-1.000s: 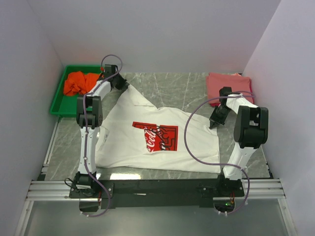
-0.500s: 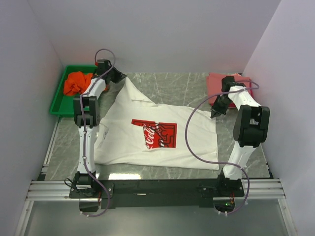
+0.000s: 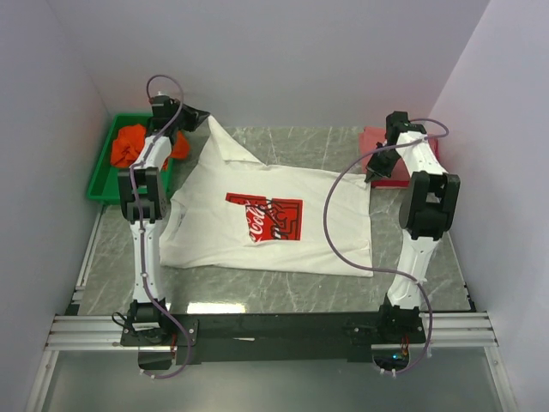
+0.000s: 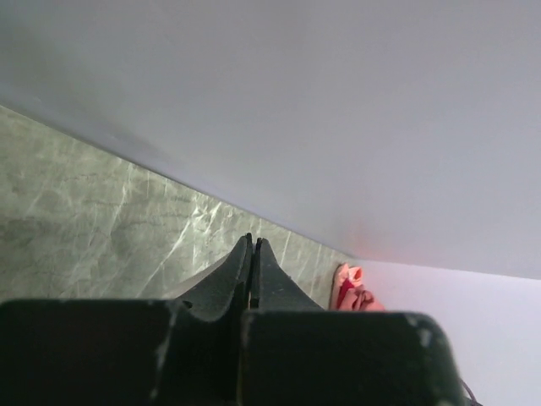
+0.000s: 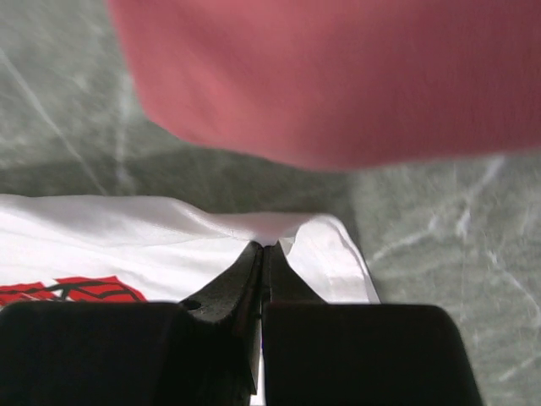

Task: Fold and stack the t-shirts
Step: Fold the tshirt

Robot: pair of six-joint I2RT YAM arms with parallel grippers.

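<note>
A white t-shirt [image 3: 257, 249] with a red square chest print [image 3: 266, 216] lies spread across the table. My left gripper [image 3: 204, 118] is shut on its far left corner, which rises to a peak. In the left wrist view the jaws [image 4: 252, 243] are pressed together. My right gripper [image 3: 369, 177] is shut on the shirt's far right edge. The right wrist view shows white cloth [image 5: 169, 237] pinched at the tips [image 5: 264, 246]. A folded salmon-pink shirt stack [image 3: 383, 142] lies at the back right and fills the top of the right wrist view [image 5: 338, 76]. An orange shirt [image 3: 129, 146] is bunched in the tray.
A green plastic tray [image 3: 96, 182] stands at the back left beside the left arm. White walls close in the back and both sides. The pink and red stack also shows in the left wrist view [image 4: 351, 288]. Purple cables loop over both arms.
Both grippers have moved toward the back wall, dragging the white shirt with them. The shirt now lies further back and flatter, and its far edge is stretched between them.
</note>
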